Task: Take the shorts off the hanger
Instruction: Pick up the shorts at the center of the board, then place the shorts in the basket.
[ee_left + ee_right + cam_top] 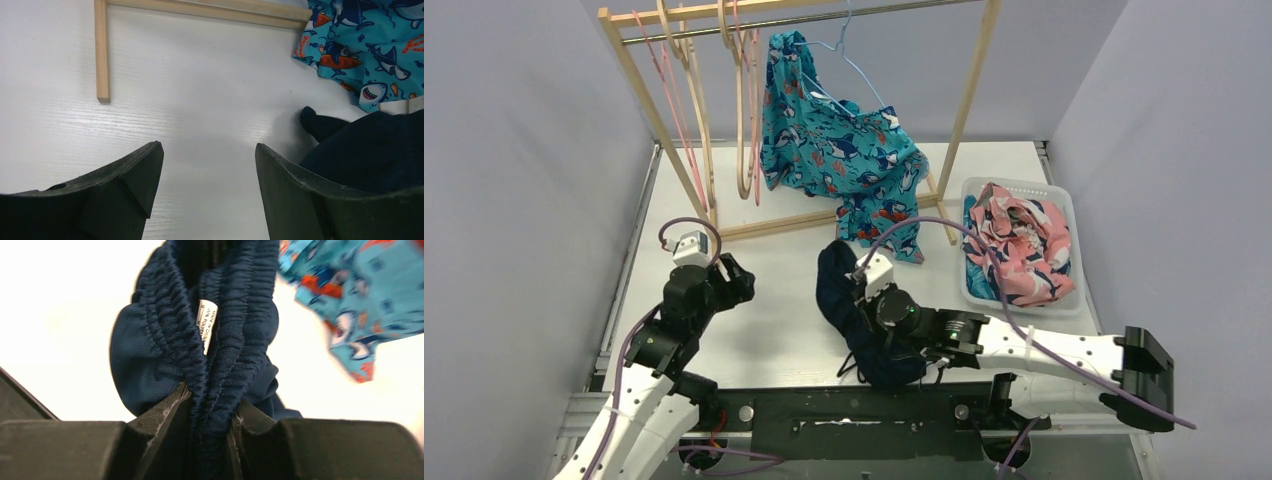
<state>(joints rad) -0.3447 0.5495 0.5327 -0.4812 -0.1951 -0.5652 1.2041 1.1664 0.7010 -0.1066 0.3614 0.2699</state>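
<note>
My right gripper (852,296) is shut on the elastic waistband of the dark navy shorts (856,318), seen bunched with a white label in the right wrist view (210,345). The navy shorts hang from it over the table's front middle. The teal shark-print shorts (839,140) hang on a light blue hanger (854,60) on the wooden rack (969,95), their lower end on the table. They also show in the left wrist view (365,45). My left gripper (736,283) is open and empty above the bare table (200,90), left of the navy shorts (370,150).
A white basket (1064,210) at the right holds the pink-and-navy floral shorts (1019,240) and a blue patterned piece. Several empty wooden and pink hangers (744,110) hang on the rack's left part. The rack's base bars (102,50) lie on the table.
</note>
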